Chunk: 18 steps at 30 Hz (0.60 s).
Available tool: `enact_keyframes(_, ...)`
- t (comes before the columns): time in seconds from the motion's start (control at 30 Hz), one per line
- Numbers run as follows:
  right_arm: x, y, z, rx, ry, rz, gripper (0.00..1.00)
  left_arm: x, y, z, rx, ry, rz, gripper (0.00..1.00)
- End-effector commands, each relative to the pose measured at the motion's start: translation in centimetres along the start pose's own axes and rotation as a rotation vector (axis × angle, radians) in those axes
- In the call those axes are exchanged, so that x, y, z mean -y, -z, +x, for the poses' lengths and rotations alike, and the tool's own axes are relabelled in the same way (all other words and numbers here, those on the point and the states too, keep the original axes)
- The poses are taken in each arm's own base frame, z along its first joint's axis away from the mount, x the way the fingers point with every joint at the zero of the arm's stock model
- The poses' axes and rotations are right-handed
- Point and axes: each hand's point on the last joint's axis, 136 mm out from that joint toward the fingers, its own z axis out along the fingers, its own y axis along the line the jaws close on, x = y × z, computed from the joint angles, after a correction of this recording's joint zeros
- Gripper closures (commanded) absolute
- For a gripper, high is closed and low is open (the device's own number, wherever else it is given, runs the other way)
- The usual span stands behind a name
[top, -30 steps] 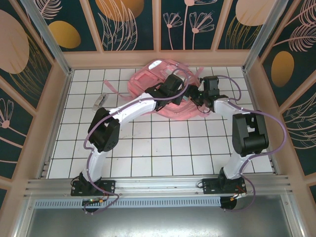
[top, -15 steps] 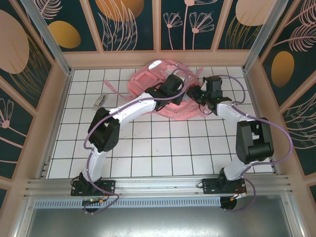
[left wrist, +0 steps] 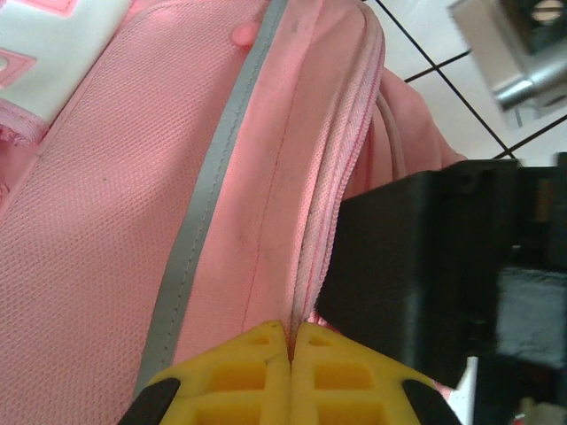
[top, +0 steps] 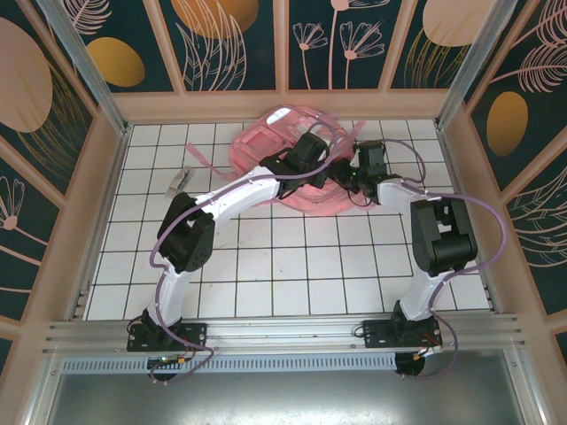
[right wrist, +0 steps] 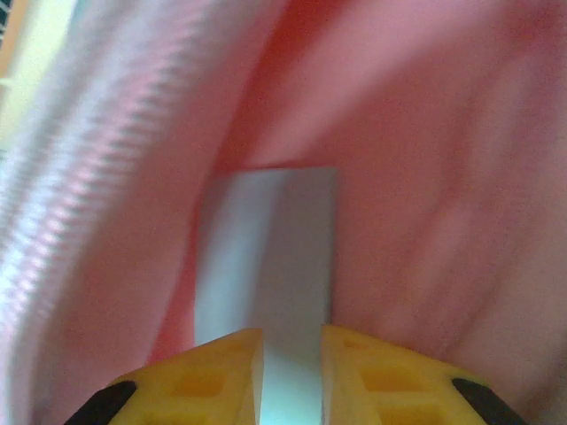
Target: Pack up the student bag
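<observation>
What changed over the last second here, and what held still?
The right gripper edged left, deeper into the student bag, its elbow swinging inward; its jaws now pinch a flat pale grey piece. The left gripper stayed shut on the bag's zip edge; the bag and the small grey item on the tiles did not move.

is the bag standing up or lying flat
Lying flat: seen from above, the bag is spread out on the tiled table, with one broad side facing up.
</observation>
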Motion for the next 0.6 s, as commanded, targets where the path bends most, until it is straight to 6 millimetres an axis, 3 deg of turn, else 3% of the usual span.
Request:
enact_keyframes(0.0, -4.7, -0.8, -0.5, 0.001, 0.043, -0.158, 0.77, 0.0, 2.7, -3.2, 0.094, 0.044, 0.020, 1.00)
enact_keyframes(0.1, -5.8, -0.8, -0.6, 0.000, 0.055, -0.207, 0.79, -0.1, 2.9, -3.0, 0.093, 0.049, 0.021, 1.00)
enact_keyframes(0.23, -5.0, -0.2, -0.3, -0.005, 0.050, -0.179, 0.78, -0.4, 3.2, -2.9, 0.103, 0.056, 0.010, 1.00)
enact_keyframes(0.57, -1.6, 7.3, 0.2, 0.066, 0.174, 0.082, 0.64, -3.4, 3.8, -2.6, 0.099, 0.091, -0.043, 1.00)
